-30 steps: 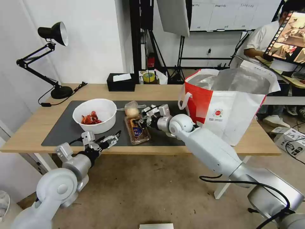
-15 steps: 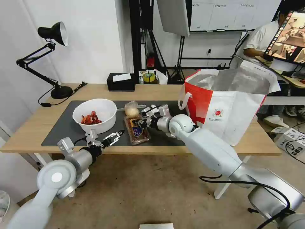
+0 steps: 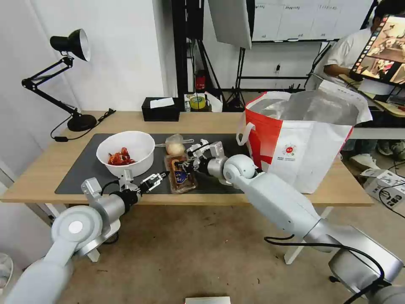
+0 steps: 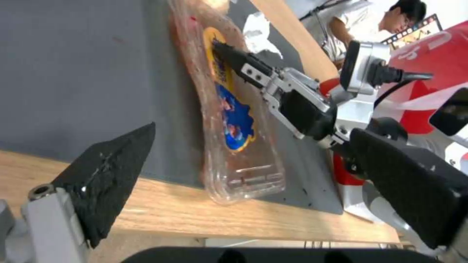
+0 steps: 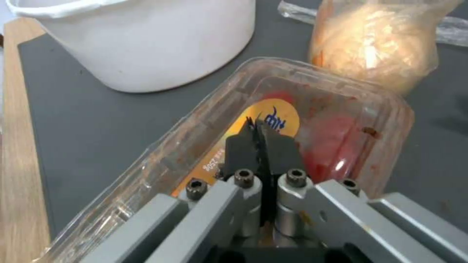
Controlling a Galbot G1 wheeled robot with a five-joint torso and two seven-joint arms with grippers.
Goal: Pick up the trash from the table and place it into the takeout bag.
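now right hand pinched together atop clamshell tray.

Clear glossy plastic clamshell tray; matt dark grey mat; light-wood table; silver foil-lined takeout bag.

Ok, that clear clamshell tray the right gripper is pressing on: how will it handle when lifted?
The clamshell tray looks like thin clear plastic, so it will probably flex. It holds only scraps, so it is likely light. Its near end overhangs the mat, and the right gripper, fingers together, rests on its lid; it may slide or tilt.
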